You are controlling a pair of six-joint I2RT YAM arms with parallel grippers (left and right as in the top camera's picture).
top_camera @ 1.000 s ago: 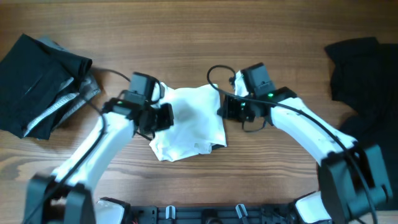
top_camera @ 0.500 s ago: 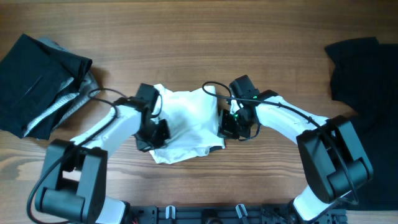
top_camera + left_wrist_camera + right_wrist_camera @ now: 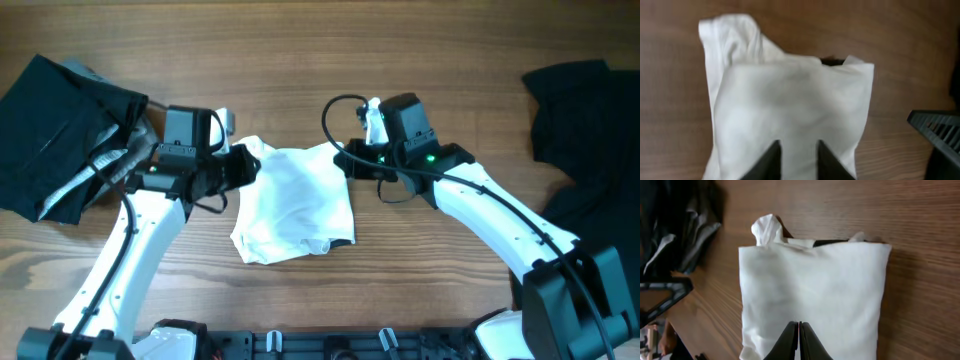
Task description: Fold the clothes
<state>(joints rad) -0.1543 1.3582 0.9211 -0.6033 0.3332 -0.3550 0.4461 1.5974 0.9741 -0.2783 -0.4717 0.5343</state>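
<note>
The white T-shirt [image 3: 297, 200] lies folded in a rough rectangle on the wooden table, with a bunched bit at its far left corner. It shows in the left wrist view [image 3: 790, 100] and the right wrist view [image 3: 810, 280], with a small dark label [image 3: 832, 62] at its far edge. My left gripper [image 3: 244, 168] hovers over the shirt's left edge, and its fingers [image 3: 799, 147] are apart and empty. My right gripper [image 3: 346, 160] is at the shirt's upper right corner, and its fingers [image 3: 799, 326] are pressed together above the cloth.
A pile of folded black and grey clothes [image 3: 65, 135] lies at the far left, also seen in the right wrist view [image 3: 685, 225]. A black garment [image 3: 585, 130] lies spread at the right edge. A black rail [image 3: 330, 345] runs along the table's front edge.
Both grippers have pulled back from the shirt's middle to its upper corners: the left one up and to the left, the right one up. The shirt now lies flatter.
</note>
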